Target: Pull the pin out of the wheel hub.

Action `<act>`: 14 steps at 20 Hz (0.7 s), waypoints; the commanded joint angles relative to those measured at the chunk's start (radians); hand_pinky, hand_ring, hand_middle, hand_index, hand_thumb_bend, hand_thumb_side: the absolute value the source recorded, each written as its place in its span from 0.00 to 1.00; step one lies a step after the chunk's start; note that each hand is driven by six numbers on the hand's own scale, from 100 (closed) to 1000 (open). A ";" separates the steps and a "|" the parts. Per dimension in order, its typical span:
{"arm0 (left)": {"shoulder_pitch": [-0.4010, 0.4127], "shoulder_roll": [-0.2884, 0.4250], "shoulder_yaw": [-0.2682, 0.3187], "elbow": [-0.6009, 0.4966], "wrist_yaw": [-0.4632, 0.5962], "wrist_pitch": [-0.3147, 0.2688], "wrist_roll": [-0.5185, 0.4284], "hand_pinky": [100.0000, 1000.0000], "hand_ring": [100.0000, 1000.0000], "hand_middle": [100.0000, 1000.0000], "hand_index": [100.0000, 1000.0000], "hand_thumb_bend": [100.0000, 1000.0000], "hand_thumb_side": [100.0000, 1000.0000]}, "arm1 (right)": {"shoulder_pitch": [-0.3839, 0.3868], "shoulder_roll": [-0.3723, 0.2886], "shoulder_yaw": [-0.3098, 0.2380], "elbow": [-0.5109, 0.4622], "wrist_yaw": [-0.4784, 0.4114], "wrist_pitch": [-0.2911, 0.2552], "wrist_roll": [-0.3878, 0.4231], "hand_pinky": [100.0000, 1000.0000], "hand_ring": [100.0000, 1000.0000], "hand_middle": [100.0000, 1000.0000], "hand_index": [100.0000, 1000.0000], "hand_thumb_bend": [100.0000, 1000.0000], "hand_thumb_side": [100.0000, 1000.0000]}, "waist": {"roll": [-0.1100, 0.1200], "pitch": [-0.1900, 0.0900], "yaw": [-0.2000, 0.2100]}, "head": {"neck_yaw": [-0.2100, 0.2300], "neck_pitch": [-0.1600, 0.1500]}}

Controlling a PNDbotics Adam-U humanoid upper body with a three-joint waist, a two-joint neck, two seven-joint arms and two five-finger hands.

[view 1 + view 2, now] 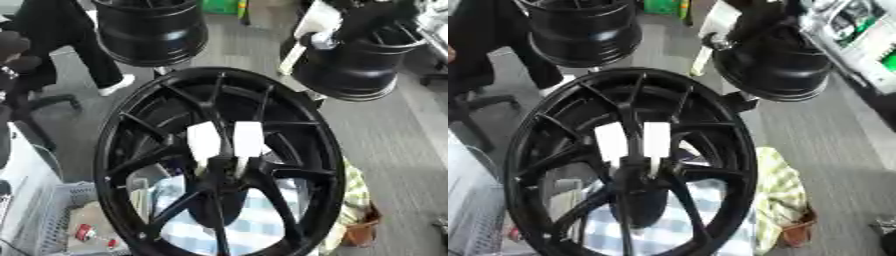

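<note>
Right robot hand shows at top right, nearly closed; black spoked alloy wheel hub (pixel 219 160) fills view, two white tabs (pixel 225 141) at centre, black cylinders (pixel 150 30) behind.

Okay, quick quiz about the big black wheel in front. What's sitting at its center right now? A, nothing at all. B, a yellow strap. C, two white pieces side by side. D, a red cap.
C: two white pieces stand side by side at the middle of the black wheel, just above where its spokes meet.
</note>
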 commanded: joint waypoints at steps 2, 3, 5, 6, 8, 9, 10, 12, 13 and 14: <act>-0.008 0.014 0.009 -0.016 -0.011 -0.002 0.000 0.76 0.79 0.69 0.80 0.00 0.66 | 0.006 -0.081 -0.137 0.180 0.059 -0.032 -0.109 0.59 0.37 0.15 0.33 0.28 0.00 | 0.007 -0.008 -0.005 | 0.009 -0.010; -0.008 0.014 0.009 -0.016 -0.011 -0.003 0.001 0.76 0.79 0.69 0.80 0.00 0.66 | 0.012 -0.091 -0.160 0.238 0.074 -0.039 -0.120 0.60 0.38 0.17 0.35 0.28 0.00 | 0.007 -0.008 -0.007 | 0.012 -0.009; -0.007 0.015 0.010 -0.016 -0.013 -0.003 0.003 0.76 0.79 0.69 0.80 0.00 0.66 | 0.018 -0.105 -0.204 0.348 0.117 -0.056 -0.136 0.61 0.39 0.19 0.37 0.28 0.00 | 0.009 -0.008 -0.010 | 0.016 -0.008; -0.006 0.015 0.011 -0.016 -0.014 -0.004 0.003 0.76 0.79 0.69 0.80 0.00 0.66 | 0.017 -0.108 -0.227 0.400 0.143 -0.066 -0.149 0.61 0.39 0.20 0.37 0.27 0.00 | 0.010 -0.008 -0.011 | 0.018 -0.007; -0.004 0.015 0.012 -0.016 -0.015 -0.005 0.005 0.76 0.79 0.69 0.80 0.00 0.66 | 0.011 -0.110 -0.273 0.503 0.194 -0.081 -0.177 0.62 0.40 0.21 0.39 0.26 0.00 | 0.012 -0.008 -0.013 | 0.022 -0.005; -0.003 0.016 0.013 -0.016 -0.016 -0.005 0.006 0.76 0.79 0.69 0.80 0.00 0.66 | 0.003 -0.109 -0.296 0.560 0.226 -0.084 -0.198 0.62 0.41 0.22 0.40 0.26 0.00 | 0.014 -0.009 -0.015 | 0.024 -0.005; -0.002 0.016 0.013 -0.016 -0.016 -0.005 0.006 0.76 0.79 0.69 0.80 0.00 0.66 | -0.009 -0.105 -0.314 0.613 0.257 -0.089 -0.217 0.63 0.42 0.24 0.42 0.25 0.00 | 0.015 -0.009 -0.016 | 0.025 -0.005; -0.002 0.015 0.012 -0.016 -0.017 -0.006 0.006 0.76 0.79 0.69 0.80 0.00 0.66 | -0.037 -0.093 -0.341 0.709 0.315 -0.106 -0.244 0.65 0.47 0.34 0.51 0.28 0.00 | 0.017 -0.010 -0.018 | 0.027 -0.005; -0.002 0.015 0.012 -0.016 -0.018 -0.006 0.006 0.76 0.79 0.69 0.80 0.00 0.66 | -0.049 -0.088 -0.353 0.751 0.342 -0.115 -0.251 0.67 0.50 0.39 0.56 0.30 0.00 | 0.018 -0.010 -0.018 | 0.029 -0.005; -0.002 0.015 0.012 -0.016 -0.018 -0.007 0.006 0.76 0.79 0.69 0.80 0.00 0.66 | -0.060 -0.084 -0.361 0.784 0.370 -0.124 -0.255 0.69 0.58 0.51 0.64 0.36 0.00 | 0.020 -0.009 -0.018 | 0.031 -0.005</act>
